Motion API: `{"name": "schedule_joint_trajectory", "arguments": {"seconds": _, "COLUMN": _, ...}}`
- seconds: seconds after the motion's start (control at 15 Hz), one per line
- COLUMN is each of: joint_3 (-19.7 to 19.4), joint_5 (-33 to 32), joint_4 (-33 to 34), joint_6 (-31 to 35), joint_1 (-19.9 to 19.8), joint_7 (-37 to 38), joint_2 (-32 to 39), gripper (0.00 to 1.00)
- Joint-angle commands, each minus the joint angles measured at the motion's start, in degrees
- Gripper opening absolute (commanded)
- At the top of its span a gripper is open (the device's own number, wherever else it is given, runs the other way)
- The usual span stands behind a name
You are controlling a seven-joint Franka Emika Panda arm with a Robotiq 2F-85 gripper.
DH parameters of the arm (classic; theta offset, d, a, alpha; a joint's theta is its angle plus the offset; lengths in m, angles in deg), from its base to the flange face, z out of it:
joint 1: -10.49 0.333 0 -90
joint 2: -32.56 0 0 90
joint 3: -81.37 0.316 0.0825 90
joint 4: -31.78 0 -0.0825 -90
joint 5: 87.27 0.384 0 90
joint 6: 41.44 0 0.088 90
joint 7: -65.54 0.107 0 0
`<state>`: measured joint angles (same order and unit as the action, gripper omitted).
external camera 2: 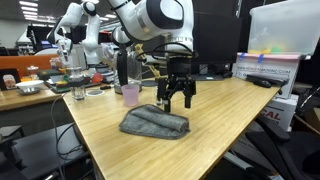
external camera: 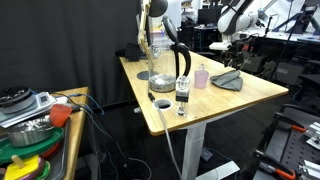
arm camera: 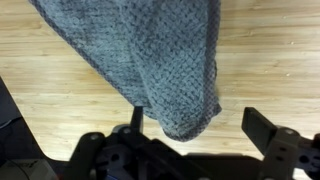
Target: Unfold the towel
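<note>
Soft, even light from overhead fills both exterior views, so the pale wooden table (external camera: 255,92) stands out bright against a black curtain (external camera: 60,40). The towel (external camera 2: 155,123) throws only a faint, short shadow on the wood, and a screen (external camera 2: 283,35) is dark, almost black. The wrist view is bright and shows the towel's weave fairly sharply, but the gripper (arm camera: 198,122), close to the lens, is dark and blurred.

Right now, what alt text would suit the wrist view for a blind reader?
A rumpled grey-green towel lies on a light wooden table. The dark tool shows at the bottom edge, open, with the towel's nearest fold between its fingers.
</note>
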<state>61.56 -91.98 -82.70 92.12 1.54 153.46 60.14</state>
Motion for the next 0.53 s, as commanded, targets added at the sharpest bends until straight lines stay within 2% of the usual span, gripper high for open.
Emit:
{"name": "schedule_joint_trajectory", "arguments": {"seconds": 0.0, "joint_3": 0.02, "joint_5": 0.39, "joint_4": 0.53, "joint_6": -0.38, "joint_1": -0.16, "joint_7": 0.24, "joint_2": 0.43, "gripper": 1.0}}
{"name": "schedule_joint_trajectory", "arguments": {"seconds": 0.47, "joint_3": 0.03, "joint_5": 2.87, "joint_4": 1.66, "joint_6": -0.68, "joint_1": -1.43, "joint_7": 3.52, "joint_2": 2.11, "gripper": 1.0}}
